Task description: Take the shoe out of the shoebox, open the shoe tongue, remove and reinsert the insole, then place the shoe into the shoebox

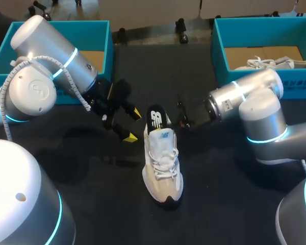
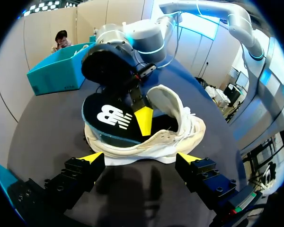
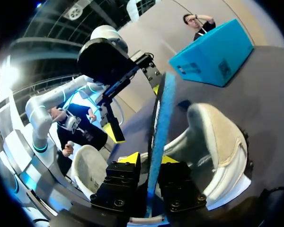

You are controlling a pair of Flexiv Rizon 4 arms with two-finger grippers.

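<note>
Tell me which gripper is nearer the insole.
Right. The right gripper is shut on the insole, its edge between the fingers, at the heel of the shoe. The left gripper is open beside the heel, apart from the insole.

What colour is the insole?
The insole is black with a white logo; left wrist view shows it best.

A cream shoe (image 1: pixel 163 171) sits upright on its sole. A black, blue-edged insole (image 1: pixel 156 118) sticks half out of its heel opening. A teal shoebox (image 1: pixel 219 56) stands well beyond the heel.
</note>
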